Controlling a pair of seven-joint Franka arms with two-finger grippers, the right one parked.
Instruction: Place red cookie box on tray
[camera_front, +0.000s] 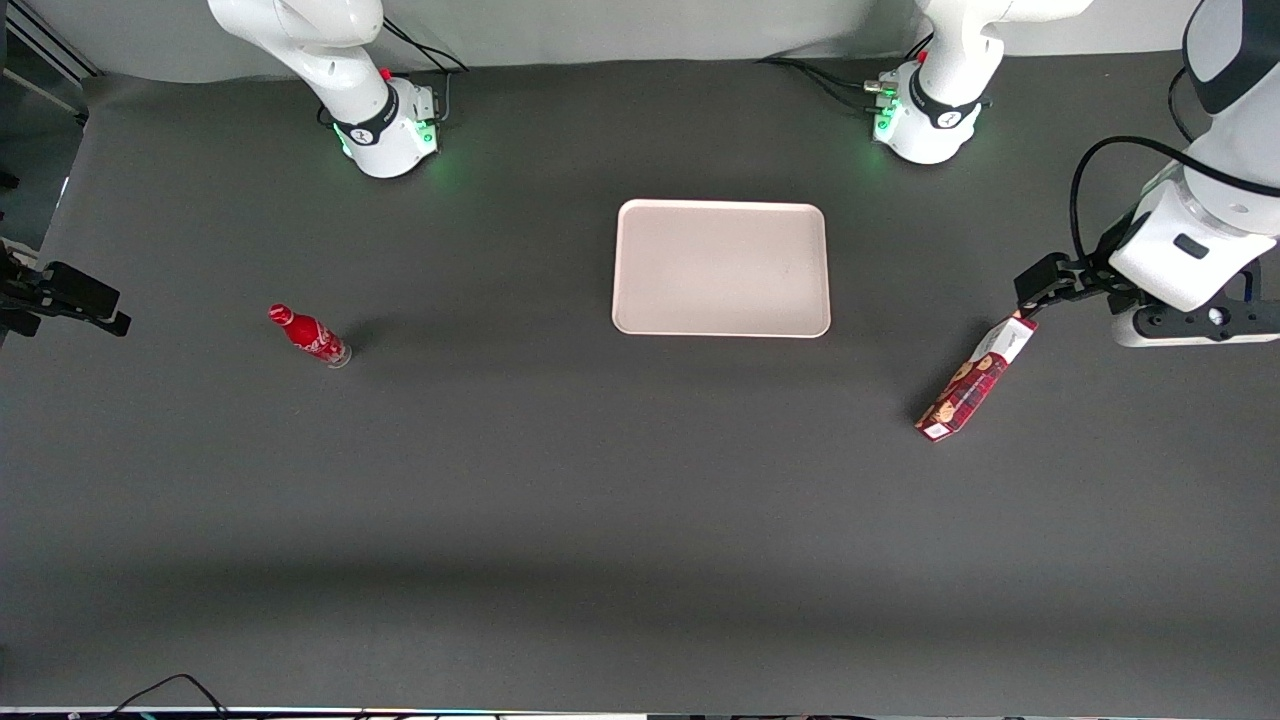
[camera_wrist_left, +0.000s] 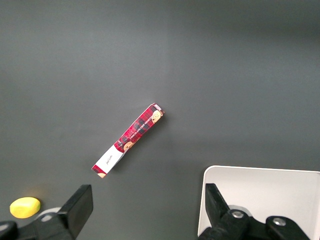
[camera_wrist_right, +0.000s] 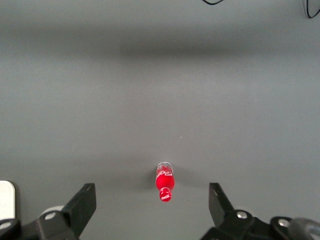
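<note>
**Inspector:** Presently, the red cookie box (camera_front: 975, 378) lies flat on the dark grey table (camera_front: 560, 500), at the right of the front frame, slightly below mid-height. It sits on a diagonal, its white end (camera_front: 1013, 338) pointing up-right and its plaid end down-left.

**Clerk:** And the tray?

**Inspector:** The pale pinkish-beige tray (camera_front: 721, 267) rests at upper centre of the front frame, nothing on it. The box is well apart from it, toward the working arm's end of the table and nearer the front camera. It is not on the tray.

**Clerk:** Position of the left gripper?

**Inspector:** The left gripper (camera_front: 1040, 290) appears at the right edge of the front frame, just above the box's white end. In the left wrist view the two black fingers (camera_wrist_left: 77, 210) stand wide apart with bare table between them. They hold nothing; the cookie box (camera_wrist_left: 131, 138) lies clear of them in that view, and a corner of the tray (camera_wrist_left: 260, 192) shows next to one finger.

**Clerk:** Anything else recorded?

**Inspector:** A small red bottle with white lettering (camera_front: 309, 336) stands on the table at the left of the front frame, toward the parked arm's end, well apart from the tray. A small yellow object (camera_wrist_left: 24, 207) shows in the left wrist view; I cannot tell what it is.
</note>
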